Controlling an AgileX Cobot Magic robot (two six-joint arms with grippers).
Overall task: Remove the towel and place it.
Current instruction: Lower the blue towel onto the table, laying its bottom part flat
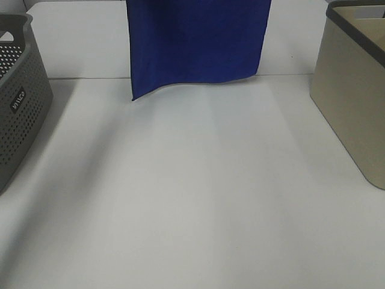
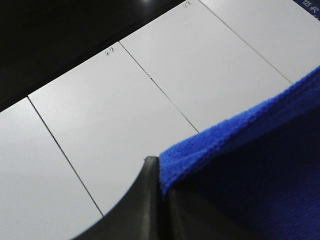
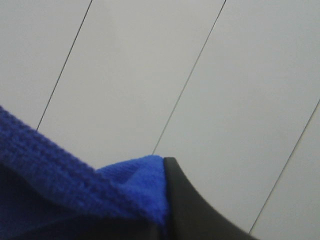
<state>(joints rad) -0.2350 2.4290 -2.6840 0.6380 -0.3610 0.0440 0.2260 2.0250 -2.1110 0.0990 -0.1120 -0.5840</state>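
Note:
The royal-blue towel (image 1: 195,42) hangs as a flat sheet at the top middle of the high view, its lower edge a little above the white table (image 1: 198,198). Neither gripper shows in that view; both are above its top edge. In the left wrist view my left gripper (image 2: 161,192) is shut on a corner of the towel (image 2: 250,165), the plush edge pinched between dark fingers (image 2: 135,205). Likewise, the right wrist view has my right gripper (image 3: 162,220) shut on another corner of the towel (image 3: 60,190), beside a dark finger (image 3: 195,210).
A grey perforated basket (image 1: 21,96) stands at the left edge of the table. A beige bin with a dark rim (image 1: 355,90) stands at the right edge. Both wrist cameras look at white panels with thin seams (image 2: 150,80).

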